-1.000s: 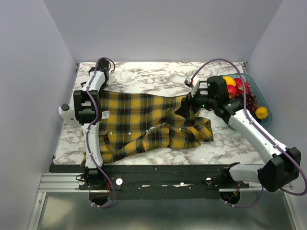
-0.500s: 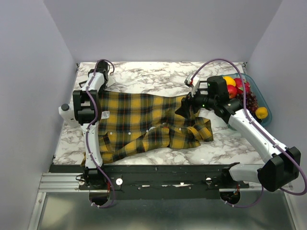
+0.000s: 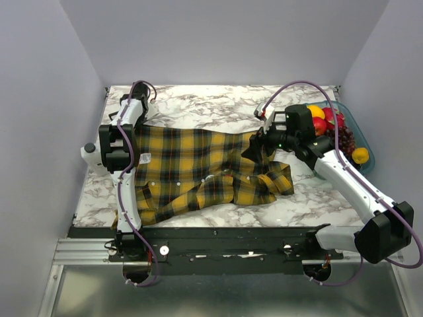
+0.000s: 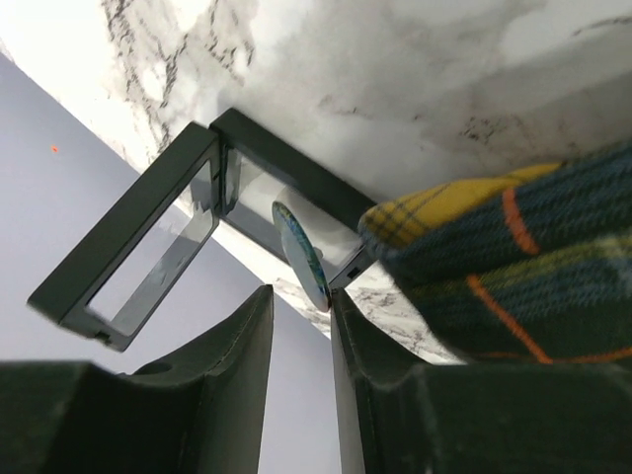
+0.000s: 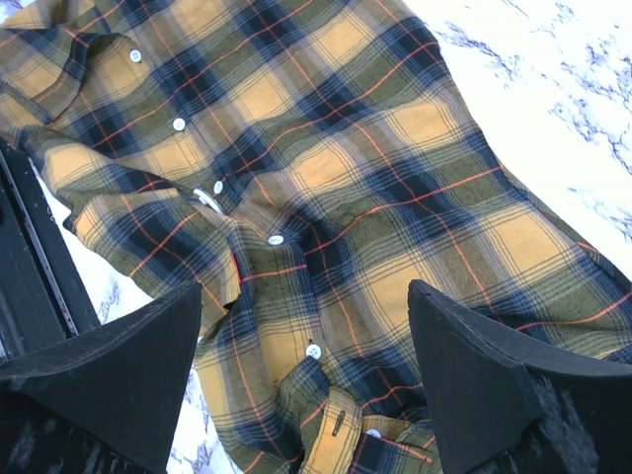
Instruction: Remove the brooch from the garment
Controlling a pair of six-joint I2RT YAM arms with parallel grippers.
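Evidently the brooch, mid-frame, looks a light, stiff, slick disc, best pinched across its flat faces; the left gripper sits narrowly parted below it, holding nothing.

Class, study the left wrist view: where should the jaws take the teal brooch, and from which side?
Pinch the brooch across its flat faces, approaching from the left gripper's side: it shows edge-on, thin rim toward the jaws, over the open black-framed box.
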